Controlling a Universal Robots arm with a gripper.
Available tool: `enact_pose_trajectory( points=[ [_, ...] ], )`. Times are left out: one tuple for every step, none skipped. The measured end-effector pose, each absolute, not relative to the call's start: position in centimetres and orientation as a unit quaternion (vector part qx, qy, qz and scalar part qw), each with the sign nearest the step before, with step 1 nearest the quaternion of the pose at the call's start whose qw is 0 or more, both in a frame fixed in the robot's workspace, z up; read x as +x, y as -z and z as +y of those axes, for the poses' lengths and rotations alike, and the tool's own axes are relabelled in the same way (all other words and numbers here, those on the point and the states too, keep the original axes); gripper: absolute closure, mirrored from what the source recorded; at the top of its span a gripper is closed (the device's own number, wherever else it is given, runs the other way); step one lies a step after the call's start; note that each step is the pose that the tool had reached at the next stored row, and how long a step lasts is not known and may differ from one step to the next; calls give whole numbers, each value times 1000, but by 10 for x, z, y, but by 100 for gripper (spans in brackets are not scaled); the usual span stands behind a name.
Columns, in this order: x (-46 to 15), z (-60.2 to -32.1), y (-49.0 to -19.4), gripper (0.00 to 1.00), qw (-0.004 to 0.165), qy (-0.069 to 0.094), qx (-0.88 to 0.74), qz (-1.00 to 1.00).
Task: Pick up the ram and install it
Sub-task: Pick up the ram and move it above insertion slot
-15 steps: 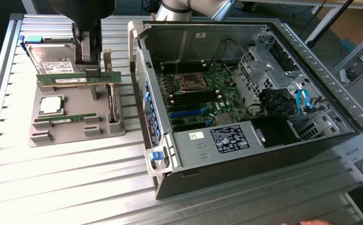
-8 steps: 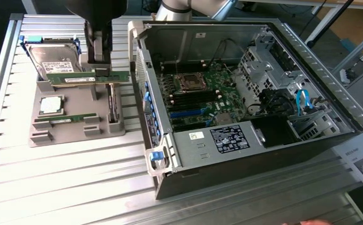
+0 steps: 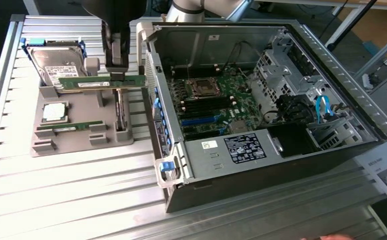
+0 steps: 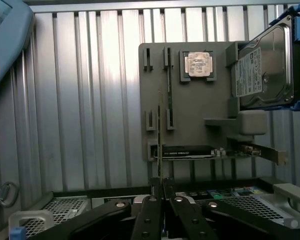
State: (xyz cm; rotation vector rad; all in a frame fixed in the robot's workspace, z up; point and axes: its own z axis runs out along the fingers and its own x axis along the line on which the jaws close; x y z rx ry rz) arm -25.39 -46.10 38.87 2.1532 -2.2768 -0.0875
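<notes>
My gripper (image 3: 118,75) is shut on the ram (image 3: 87,83), a long green stick with a pale label. It holds the stick level and lifted above the grey holder tray (image 3: 80,145), just to the exterior view's left of the open computer case (image 3: 260,150). In the wrist view the ram (image 4: 160,145) shows edge-on as a thin strip rising from between my gripper's (image 4: 160,187) black fingers (image 4: 149,210), over the tray (image 4: 190,100). The motherboard (image 3: 213,100) with its dark memory slots (image 3: 188,102) lies inside the case.
The tray holds a second green stick (image 3: 67,128), a square silver processor (image 3: 53,112), a hard drive (image 3: 57,60) and a dark card with a metal bracket (image 4: 190,151). The case wall (image 3: 157,90) stands between tray and motherboard. A hand (image 3: 333,237) shows at the near edge.
</notes>
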Motion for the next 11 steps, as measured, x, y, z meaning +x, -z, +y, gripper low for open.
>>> enact_pose_trajectory(
  points=[
    [-252,-461,-389,88,3,28,687,-726],
    [-250,-461,-389,88,3,28,687,-726],
    [-246,-461,-389,88,4,28,687,-726],
    [-242,-461,-389,88,4,28,687,-726],
    [-239,-461,-389,88,4,28,687,-726],
    [-237,-461,-389,88,4,28,687,-726],
    [-235,-461,-389,88,4,28,687,-726],
    [-233,-461,-389,88,4,28,687,-726],
    [-231,-461,-389,88,4,28,687,-726],
    [-229,-461,-389,88,4,28,687,-726],
    [-227,-461,-389,88,4,28,687,-726]
  ],
)
